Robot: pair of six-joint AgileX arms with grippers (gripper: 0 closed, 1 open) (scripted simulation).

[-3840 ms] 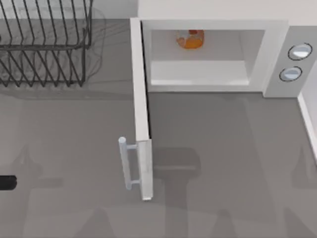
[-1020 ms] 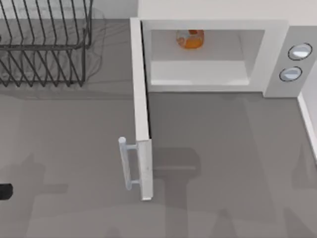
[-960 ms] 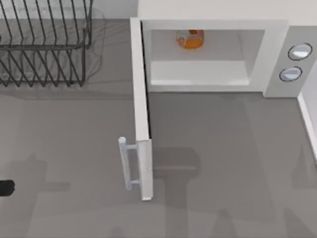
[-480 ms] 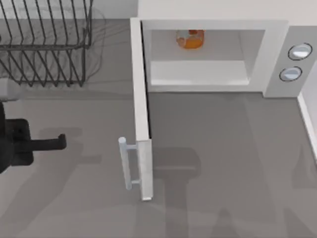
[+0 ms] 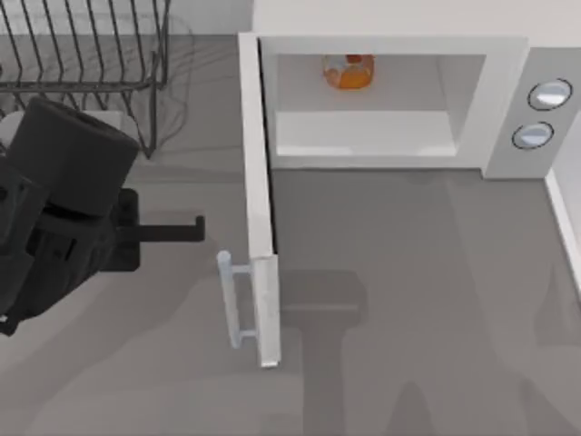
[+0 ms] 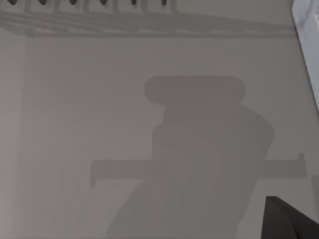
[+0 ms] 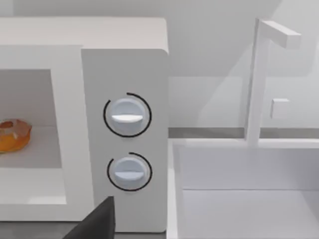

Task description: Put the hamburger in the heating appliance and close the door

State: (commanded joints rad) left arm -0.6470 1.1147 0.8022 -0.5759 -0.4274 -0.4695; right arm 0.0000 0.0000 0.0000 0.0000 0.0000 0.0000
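The hamburger (image 5: 348,71) lies at the back of the cavity of the heating appliance (image 5: 390,45), a white microwave; it also sits in the cavity in the right wrist view (image 7: 14,135). The door (image 5: 259,200) stands wide open, swung straight out toward the table's front, its bar handle (image 5: 231,300) on the left face near the free end. My left gripper (image 5: 195,229) points down, level with the door's middle and a short way left of it, touching nothing. A dark part of my right gripper (image 7: 94,221) shows low in front of the knob panel.
A black wire rack (image 5: 82,82) stands at the back left, just behind my left arm. Two round knobs (image 7: 127,115) sit on the microwave's grey panel. A white basin (image 7: 249,199) with an upright tap (image 7: 259,79) adjoins the microwave on the right.
My left arm has swung in from the left edge and moved right toward the open door. The door and the hamburger have not moved.
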